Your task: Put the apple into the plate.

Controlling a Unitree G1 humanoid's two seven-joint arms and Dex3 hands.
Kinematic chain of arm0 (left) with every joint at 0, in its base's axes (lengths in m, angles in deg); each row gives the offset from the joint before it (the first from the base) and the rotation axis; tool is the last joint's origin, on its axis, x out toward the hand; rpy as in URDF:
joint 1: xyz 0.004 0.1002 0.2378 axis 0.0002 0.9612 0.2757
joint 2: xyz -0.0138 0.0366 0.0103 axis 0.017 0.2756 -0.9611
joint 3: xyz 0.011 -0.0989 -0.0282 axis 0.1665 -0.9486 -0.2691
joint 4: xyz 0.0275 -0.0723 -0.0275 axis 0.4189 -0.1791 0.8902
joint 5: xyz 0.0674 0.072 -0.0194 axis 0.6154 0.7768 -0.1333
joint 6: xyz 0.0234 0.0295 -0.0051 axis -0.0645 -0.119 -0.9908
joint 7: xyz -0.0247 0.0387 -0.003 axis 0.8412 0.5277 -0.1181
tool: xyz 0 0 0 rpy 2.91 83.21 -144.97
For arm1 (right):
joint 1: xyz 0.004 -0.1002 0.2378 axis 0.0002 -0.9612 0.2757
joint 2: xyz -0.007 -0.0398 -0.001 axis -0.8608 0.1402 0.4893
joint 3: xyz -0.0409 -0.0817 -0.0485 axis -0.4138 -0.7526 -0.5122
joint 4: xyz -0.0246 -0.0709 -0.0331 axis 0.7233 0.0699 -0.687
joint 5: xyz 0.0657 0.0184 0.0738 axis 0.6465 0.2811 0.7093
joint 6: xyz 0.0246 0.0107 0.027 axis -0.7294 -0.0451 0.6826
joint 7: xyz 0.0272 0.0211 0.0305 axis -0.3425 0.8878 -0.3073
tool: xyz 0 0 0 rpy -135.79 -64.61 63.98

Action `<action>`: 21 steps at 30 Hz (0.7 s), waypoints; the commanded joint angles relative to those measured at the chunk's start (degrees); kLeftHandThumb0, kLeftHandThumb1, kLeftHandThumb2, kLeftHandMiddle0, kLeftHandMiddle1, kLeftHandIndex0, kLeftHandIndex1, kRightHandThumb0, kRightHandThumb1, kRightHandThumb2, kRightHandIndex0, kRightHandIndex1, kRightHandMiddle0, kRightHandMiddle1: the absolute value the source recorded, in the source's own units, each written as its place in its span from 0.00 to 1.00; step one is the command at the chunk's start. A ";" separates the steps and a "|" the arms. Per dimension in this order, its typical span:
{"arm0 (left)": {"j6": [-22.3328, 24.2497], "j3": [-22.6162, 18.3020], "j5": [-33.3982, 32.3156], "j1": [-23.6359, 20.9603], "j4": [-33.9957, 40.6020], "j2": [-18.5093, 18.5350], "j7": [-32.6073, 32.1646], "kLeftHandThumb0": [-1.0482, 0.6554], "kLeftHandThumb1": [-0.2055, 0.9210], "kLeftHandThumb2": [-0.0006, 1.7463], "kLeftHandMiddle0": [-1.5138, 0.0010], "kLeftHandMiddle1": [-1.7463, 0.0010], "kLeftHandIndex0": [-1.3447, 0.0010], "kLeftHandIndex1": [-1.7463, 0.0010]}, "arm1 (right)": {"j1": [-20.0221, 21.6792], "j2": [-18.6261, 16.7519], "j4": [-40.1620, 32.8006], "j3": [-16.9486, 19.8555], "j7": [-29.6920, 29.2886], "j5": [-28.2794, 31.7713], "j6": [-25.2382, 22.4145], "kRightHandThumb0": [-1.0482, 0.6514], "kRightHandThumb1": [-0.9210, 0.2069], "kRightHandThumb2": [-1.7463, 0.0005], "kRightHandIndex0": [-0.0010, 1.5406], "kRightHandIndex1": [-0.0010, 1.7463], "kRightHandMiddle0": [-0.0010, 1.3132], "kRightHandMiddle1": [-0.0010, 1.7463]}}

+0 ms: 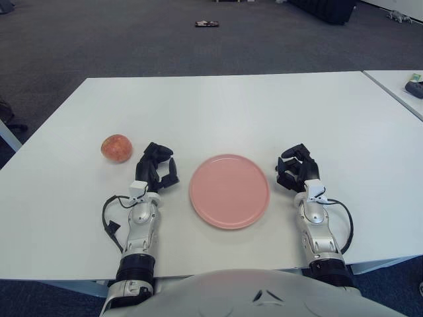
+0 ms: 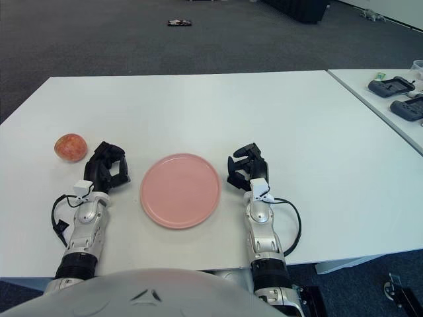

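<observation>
A red-orange apple [image 1: 116, 147] sits on the white table [image 1: 225, 105], near its left side. An empty pink plate [image 1: 229, 190] lies at the front centre. My left hand [image 1: 157, 168] shows between the apple and the plate, a little to the right of the apple and apart from it, fingers curled and holding nothing. My right hand [image 1: 295, 169] shows just right of the plate, fingers curled too, with nothing in them.
A second white table [image 2: 390, 99] stands to the right with dark devices [image 2: 391, 86] on it. Grey carpet lies beyond the table, with a small dark object [image 1: 206, 24] on the floor far back.
</observation>
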 commanded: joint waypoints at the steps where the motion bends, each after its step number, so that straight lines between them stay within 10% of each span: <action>1: 0.46 0.36 0.74 2.51 3.23 -0.27 -0.58 0.34 0.50 0.74 0.33 0.00 0.57 0.00 | -0.67 0.03 -0.27 -0.01 -0.42 -0.48 -0.88 0.38 0.32 0.42 0.43 0.79 0.32 1.00; 14: -8.88 -0.68 17.45 5.49 13.11 0.79 -13.08 0.33 0.45 0.77 0.29 0.00 0.54 0.00 | -0.82 -0.08 -0.19 0.14 -0.08 0.06 -0.66 0.38 0.31 0.42 0.42 0.79 0.31 1.00; 21: -6.19 -1.05 33.23 6.18 17.84 2.20 -24.00 0.34 0.51 0.73 0.29 0.00 0.57 0.00 | -0.78 -0.07 0.11 0.09 0.04 0.11 -0.33 0.38 0.31 0.43 0.42 0.79 0.31 1.00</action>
